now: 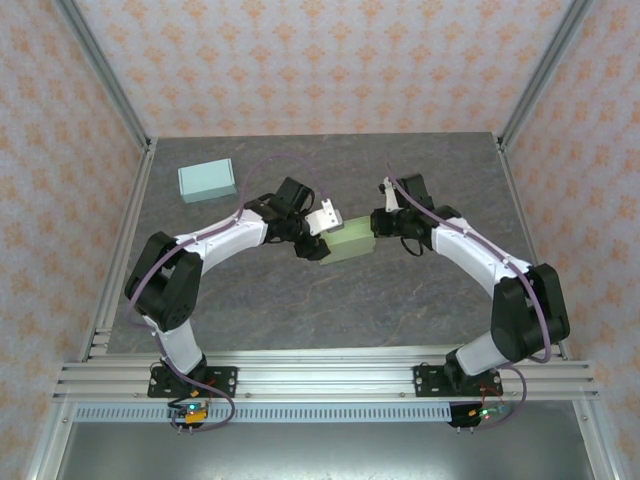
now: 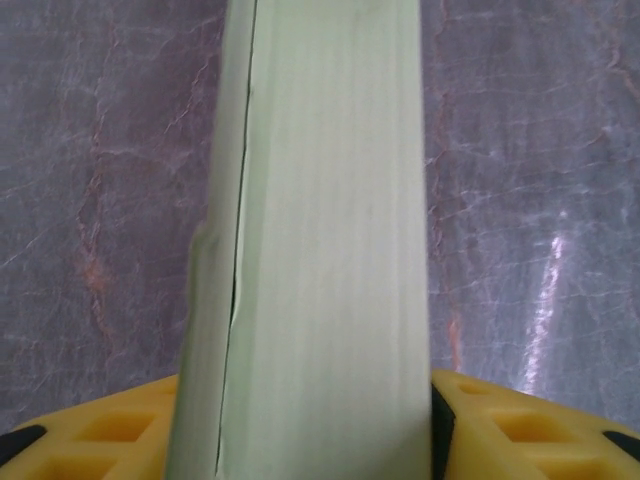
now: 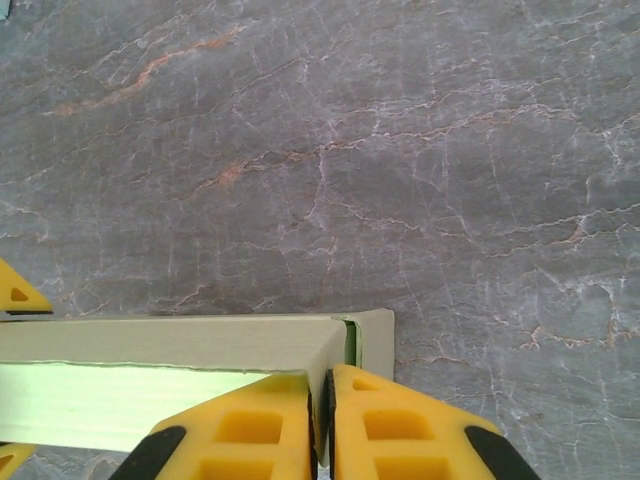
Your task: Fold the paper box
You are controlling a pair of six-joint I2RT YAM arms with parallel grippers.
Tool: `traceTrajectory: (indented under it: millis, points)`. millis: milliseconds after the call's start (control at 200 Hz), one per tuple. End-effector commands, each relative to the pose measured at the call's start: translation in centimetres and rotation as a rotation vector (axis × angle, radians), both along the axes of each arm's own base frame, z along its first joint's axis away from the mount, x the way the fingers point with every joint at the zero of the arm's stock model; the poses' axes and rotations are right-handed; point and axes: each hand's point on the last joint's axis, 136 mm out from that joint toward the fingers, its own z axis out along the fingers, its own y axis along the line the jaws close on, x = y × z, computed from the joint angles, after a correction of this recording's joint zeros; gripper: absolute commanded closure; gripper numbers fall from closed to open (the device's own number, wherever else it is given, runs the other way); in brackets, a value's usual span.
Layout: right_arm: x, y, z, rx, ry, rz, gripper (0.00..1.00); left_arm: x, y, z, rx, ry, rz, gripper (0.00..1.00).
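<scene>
Paper box [image 1: 348, 243]: pale green, at the table's centre between both arms. Its ends are hidden under the wrists from above, and the near end is cut off in the left wrist view. One long seam gapes slightly. Left gripper [image 2: 305, 440]: clamps its two sides. Right gripper [image 3: 320, 400]: pinches one thin end wall. Table [image 1: 300, 310]: grey marble. Teal box [image 1: 207, 181]: far left, well apart.

Two paper boxes in all: one pale green box [image 1: 348, 245] and one light blue box [image 1: 207, 181], on one grey table [image 1: 300, 310]. Two robot arms, one left arm [image 1: 215, 240] and one right arm [image 1: 480, 260]. Two grippers, the left gripper [image 2: 305, 390] and the right gripper [image 3: 320, 375], each with two yellow fingers [image 3: 250, 425], four fingers together
</scene>
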Motion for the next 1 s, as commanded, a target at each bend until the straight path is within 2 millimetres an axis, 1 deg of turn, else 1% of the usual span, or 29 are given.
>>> traceTrajectory:
  millis: [0,85,190,300,365,435,521,601,641,696,736,891,946,996]
  points:
    - [-0.7,-0.9,-1.0,-0.025,0.016,-0.039,0.90,1.3,0.7,2.4,-0.031,-0.051,0.095,0.41]
    - [-0.7,-1.0,-1.0,-0.018,0.000,-0.053,0.91,1.4,0.6,4.7,-0.094,-0.075,0.141,0.36]
    - [-0.6,-0.9,-0.5,0.004,-0.014,-0.078,0.91,0.9,1.1,7.2,-0.148,-0.065,0.198,0.35]
    - [-0.6,-0.6,0.2,-0.004,-0.050,-0.080,0.91,0.0,2.7,8.3,-0.179,-0.062,0.261,0.35]
    - [-0.6,-0.6,0.4,-0.014,-0.062,-0.092,0.91,-0.3,3.8,9.1,-0.206,-0.057,0.333,0.34]
    - [-0.6,-0.7,0.4,-0.010,-0.064,-0.117,0.91,-0.2,4.8,10.1,-0.249,-0.058,0.441,0.32]
    - [-0.6,-0.8,0.5,0.008,-0.073,-0.144,0.91,0.0,5.3,10.3,-0.303,-0.046,0.527,0.31]
    - [-0.5,-1.1,0.6,0.014,-0.083,-0.174,0.91,0.4,5.8,9.4,-0.306,-0.063,0.571,0.32]
    - [-0.4,-1.2,0.7,0.014,-0.084,-0.186,0.91,0.7,6.0,9.1,-0.312,-0.062,0.601,0.35]
    - [-0.5,-1.4,0.6,0.009,-0.082,-0.208,0.91,0.8,5.6,9.2,-0.343,-0.047,0.608,0.40]
    - [-0.6,-1.4,0.7,-0.002,-0.084,-0.217,0.91,0.8,5.3,9.3,-0.371,-0.039,0.611,0.42]
    - [-0.7,-1.6,1.0,-0.060,-0.101,-0.258,0.91,0.9,5.3,9.3,-0.381,-0.049,0.655,0.43]
    - [-0.6,-1.6,1.1,-0.065,-0.098,-0.283,0.91,1.0,5.0,9.4,-0.396,-0.051,0.651,0.42]
    - [-0.6,-2.2,0.8,-0.086,-0.084,-0.329,0.91,1.3,4.8,9.9,-0.414,-0.046,0.657,0.42]
